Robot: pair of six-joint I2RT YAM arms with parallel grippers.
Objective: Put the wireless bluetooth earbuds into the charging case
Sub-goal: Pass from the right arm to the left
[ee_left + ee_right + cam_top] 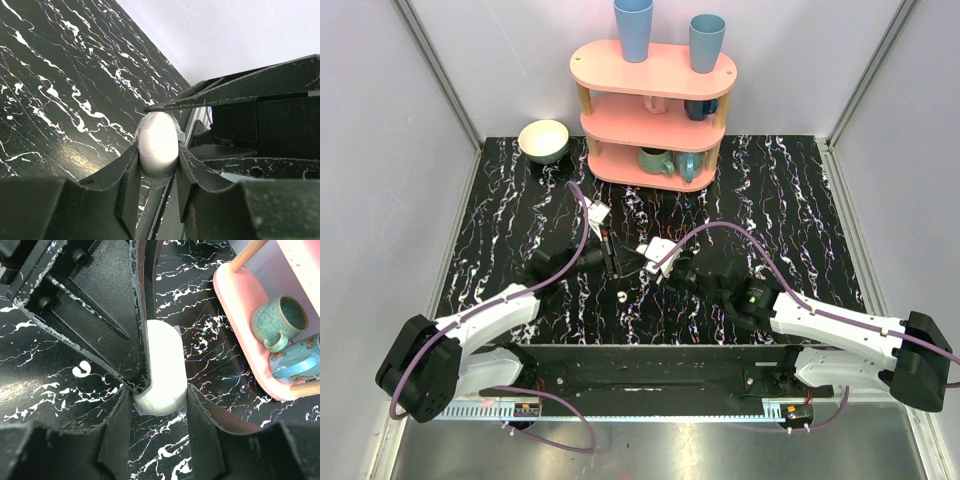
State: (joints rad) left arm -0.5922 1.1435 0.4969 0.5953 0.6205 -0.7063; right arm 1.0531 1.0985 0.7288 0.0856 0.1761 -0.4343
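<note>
Scuffed black right tool (160, 399), gripping glossy oval charging case (167, 355)

Quick headcount from where I'm standing. Robot arms: two, the left arm (485, 315) and the right arm (830, 320), so two grippers as well, left gripper (158, 160) and right gripper (161, 405). Purple cable (582, 215): one per arm, two total. One pink shelf (655, 72) with three tiers. Tall blue cups on top: two, left cup (633, 28), right cup (706, 42). Mugs on the lower tiers: four, a pink mug (657, 103), dark blue mug (700, 108), teal mug (655, 160), light blue mug (688, 166). One bowl (543, 140). One charging case (162, 370). Earbud (621, 295): I can only spot one.
</note>
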